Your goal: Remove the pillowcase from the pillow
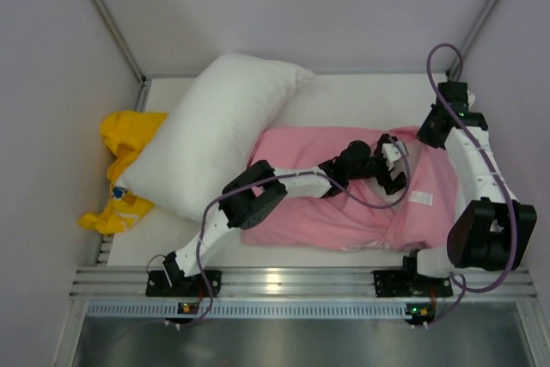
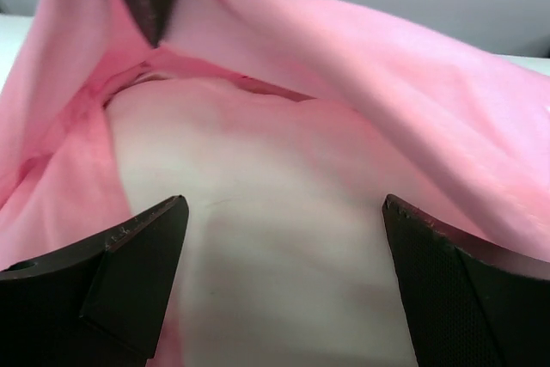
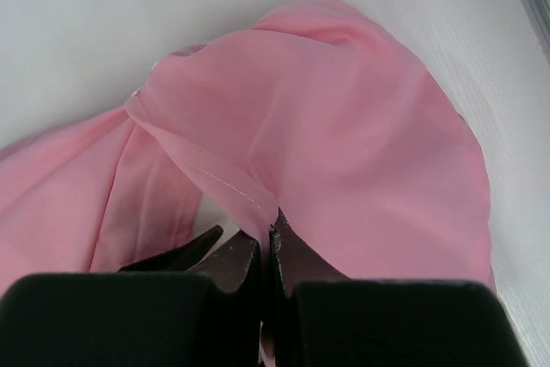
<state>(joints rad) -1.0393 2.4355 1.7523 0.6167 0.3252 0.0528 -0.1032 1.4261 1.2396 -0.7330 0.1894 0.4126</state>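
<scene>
White table (image 1: 344,92) fills the top view, with pale walls on three sides and a metal rail (image 1: 284,281) along the near edge. On the right half of the table lies the pillowcase (image 1: 309,212), pink and a little shiny, wrinkled, with a small white label (image 1: 421,198) near its right end. My left arm reaches low across it from the left, and my left gripper (image 1: 392,166) stands with jaws spread wide at the right end of the case. My right arm bends up high on the right side and comes down from behind, so that my right gripper (image 1: 427,133) meets the far right corner of the case. At the far left a plain white pillow (image 1: 215,126) leans partly on a yellow cloth (image 1: 125,148).

From the left wrist view, my two dark fingers (image 2: 129,281) are far apart and grip nothing. Between them I see into the lifted mouth of the case, where a pale surface shows under the pink fabric. One dark fingertip of the right gripper hangs at the top left and holds the fabric up.

From the right wrist view, my right jaws are pressed together on the stitched hem of the pillowcase (image 3: 344,126), which rises like a tent above the white table.
</scene>
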